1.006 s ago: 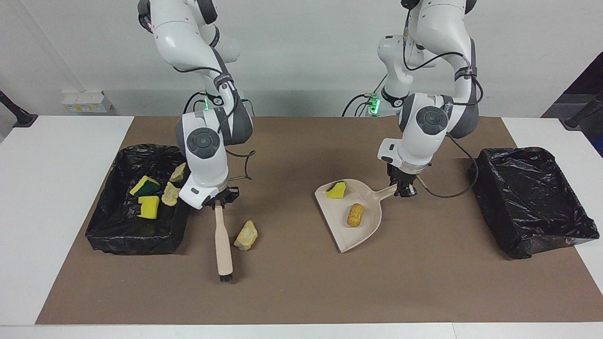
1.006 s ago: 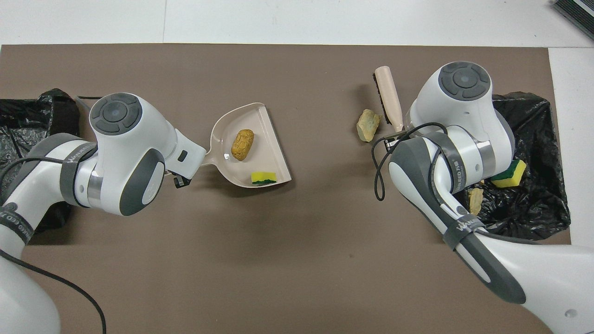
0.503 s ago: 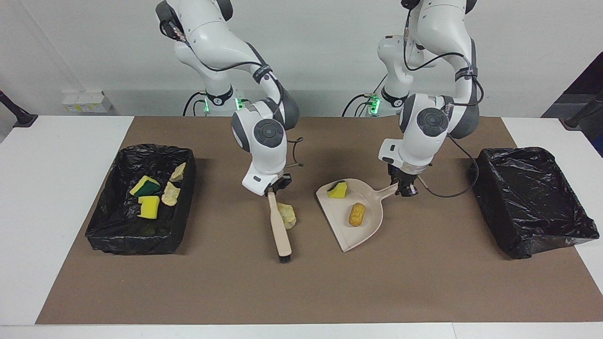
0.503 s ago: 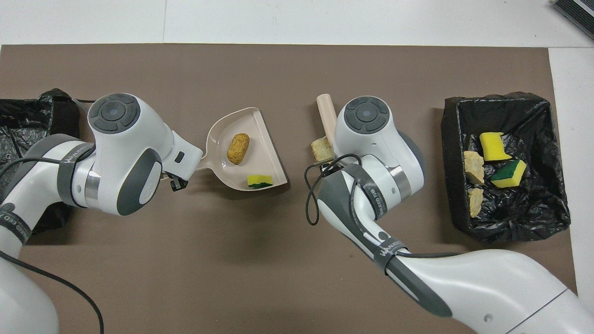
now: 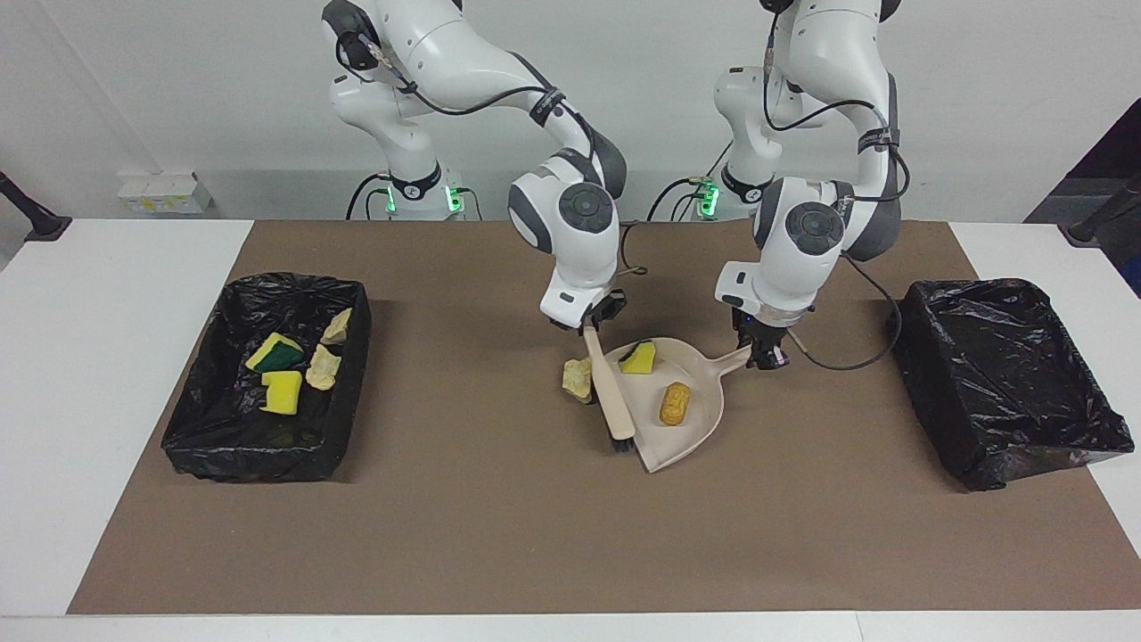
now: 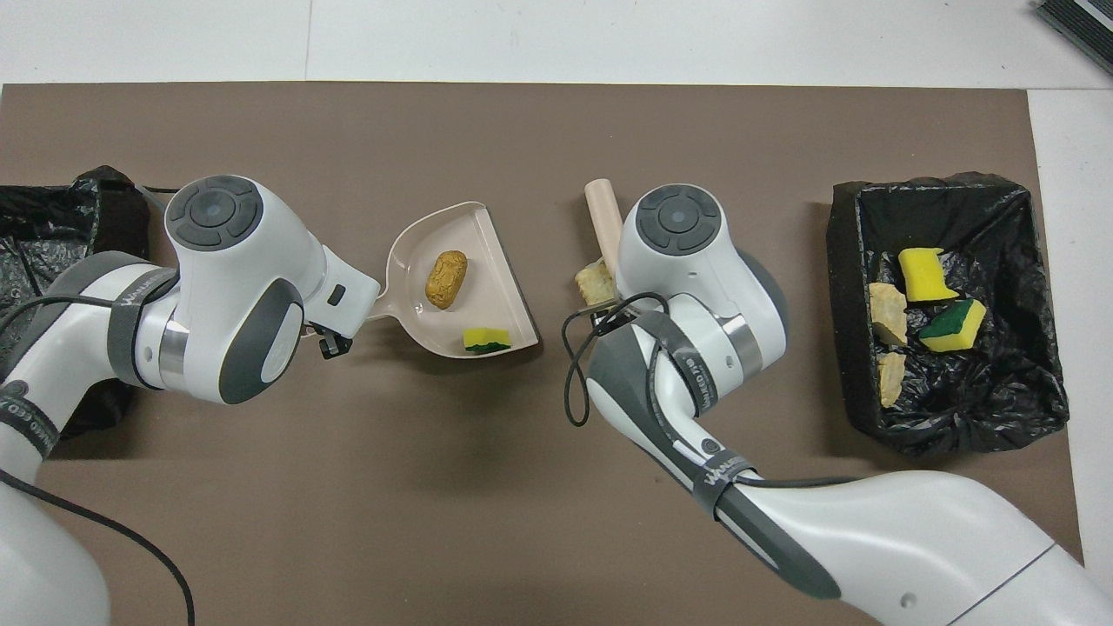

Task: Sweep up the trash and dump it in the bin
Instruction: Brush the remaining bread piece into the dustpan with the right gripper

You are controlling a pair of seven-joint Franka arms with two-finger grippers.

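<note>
Gripping the brush point(image 5: 610, 392) handle, the right hand point(image 5: 595, 323) stood clamped beside the dustpan point(image 5: 700, 437) mouth, a tan lump point(image 5: 578, 379) against the brush, while the left hand point(image 5: 765, 355) clamped the dustpan's handle, pan holding a sponge chunk point(image 5: 639, 359) and a brown lump point(image 5: 673, 405).

A white table point(image 5: 107, 374) carries a brown mat point(image 5: 499, 526). On the mat sit two black-lined bins, one point(image 5: 267, 383) at the right arm's end, one point(image 5: 1007, 374) at the left arm's, a beige dustpan point(image 5: 691, 419) between them, and a tan lump point(image 5: 578, 378) beside the dustpan's mouth, possibly touching it.
</note>
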